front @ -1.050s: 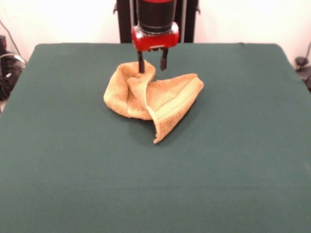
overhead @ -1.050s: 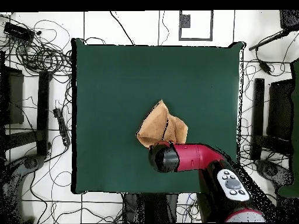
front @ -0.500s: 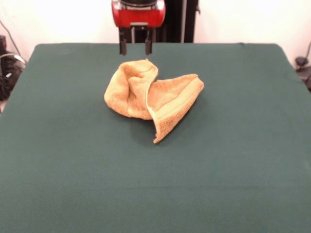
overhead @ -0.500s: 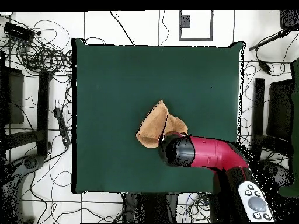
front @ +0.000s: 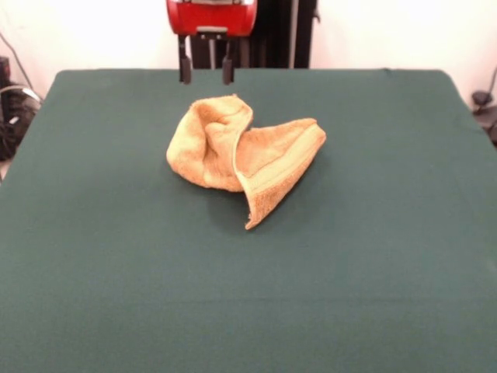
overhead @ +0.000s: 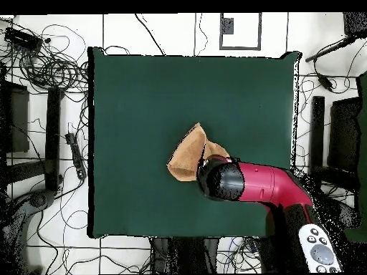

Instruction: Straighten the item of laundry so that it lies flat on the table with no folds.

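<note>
Since the earlier frames the red-and-black claw (front: 206,71) has lifted clear, fingers apart and empty, leaving the golden-orange terry-cloth towel (front: 241,151) crumpled mid-tabletop (front: 373,256), flattening still undone.

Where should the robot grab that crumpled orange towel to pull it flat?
Probably the pointed corner of the towel, the tip nearest the camera in the front view. It sticks out free on the table, so the open gripper could move over to it, drop down and drag it outward.

The crumpled golden-orange terry towel (front: 242,151) has a paler ribbed band along one edge. The felt-covered worktop (front: 373,264) is dark green. The pincer (front: 206,71) is black under a red housing.
</note>
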`<act>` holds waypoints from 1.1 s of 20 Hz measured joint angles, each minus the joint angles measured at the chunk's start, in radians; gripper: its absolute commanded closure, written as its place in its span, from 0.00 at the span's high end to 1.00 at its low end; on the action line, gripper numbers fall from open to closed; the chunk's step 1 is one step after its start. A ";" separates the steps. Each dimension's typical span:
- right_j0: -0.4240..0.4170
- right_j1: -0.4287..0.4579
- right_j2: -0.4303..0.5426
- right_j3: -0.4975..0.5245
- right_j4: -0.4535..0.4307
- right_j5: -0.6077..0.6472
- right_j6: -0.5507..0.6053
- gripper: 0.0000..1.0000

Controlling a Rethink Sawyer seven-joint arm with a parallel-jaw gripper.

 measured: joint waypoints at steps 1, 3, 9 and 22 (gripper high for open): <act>-0.001 0.002 0.000 -0.002 0.000 0.000 0.000 1.00; -0.002 0.006 0.000 -0.006 0.000 0.000 0.000 1.00; -0.006 0.060 0.000 -0.043 -0.002 0.000 0.000 1.00; -0.006 0.228 0.000 -0.124 -0.017 -0.009 0.000 1.00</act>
